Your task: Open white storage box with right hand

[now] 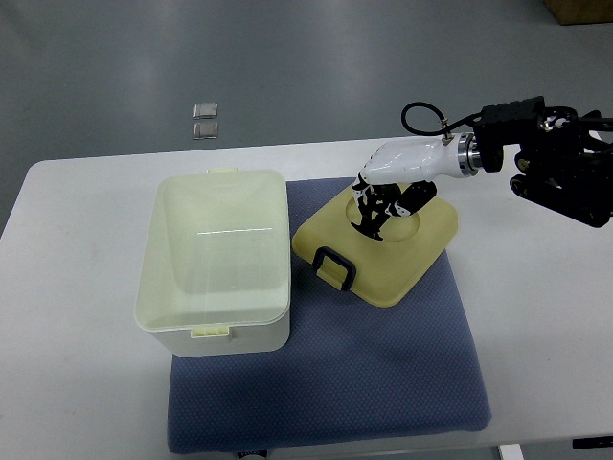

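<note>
Blue mat (383, 383) covers the near middle of the white worktop (67, 287). On its left part stands the white box (218, 264), open, its inside bare. Just right of it the yellowish lid (402, 259) lies flat on the mat, black handle (333, 264) toward the box. Right hand (383, 196) rests on the lid's round recess, dark fingers (372, 216) curled downward, gripping nothing visible. 2 small grey squares (206, 121) lie on the floor beyond.
</note>
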Controlling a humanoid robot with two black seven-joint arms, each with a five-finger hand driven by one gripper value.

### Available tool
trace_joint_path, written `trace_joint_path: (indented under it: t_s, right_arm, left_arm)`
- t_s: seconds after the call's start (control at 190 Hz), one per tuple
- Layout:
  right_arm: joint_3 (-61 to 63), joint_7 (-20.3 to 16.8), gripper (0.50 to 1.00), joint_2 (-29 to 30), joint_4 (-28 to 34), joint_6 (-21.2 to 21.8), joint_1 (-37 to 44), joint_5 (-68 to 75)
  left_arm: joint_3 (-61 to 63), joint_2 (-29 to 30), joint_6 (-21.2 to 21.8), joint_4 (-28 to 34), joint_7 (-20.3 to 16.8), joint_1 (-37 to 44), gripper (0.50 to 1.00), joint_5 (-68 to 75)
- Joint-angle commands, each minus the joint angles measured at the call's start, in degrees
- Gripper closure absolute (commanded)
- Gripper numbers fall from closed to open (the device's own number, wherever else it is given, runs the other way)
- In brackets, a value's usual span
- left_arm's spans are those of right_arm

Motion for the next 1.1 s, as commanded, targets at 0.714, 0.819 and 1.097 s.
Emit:
trace_joint_path:
  t_s: [0.714,0.819,1.097]
  right_arm:
    - [0.0,0.0,0.679,0.7,0.6,0.8,-1.3,1.9]
    - [0.2,0.0,0.65,0.7,0.6,1.9,-1.3,2.7]
    - [2.6,0.0,0.603,-0.1,0.5,4.0,-0.6,13.4]
  left_arm:
    - [0.0,0.0,0.0,0.0,0.0,0.0,0.5,0.0]
    - [0.0,0.0,0.0,0.0,0.0,0.0,0.5,0.0]
    - [0.0,0.0,0.0,0.0,0.0,0.0,0.5,0.0]
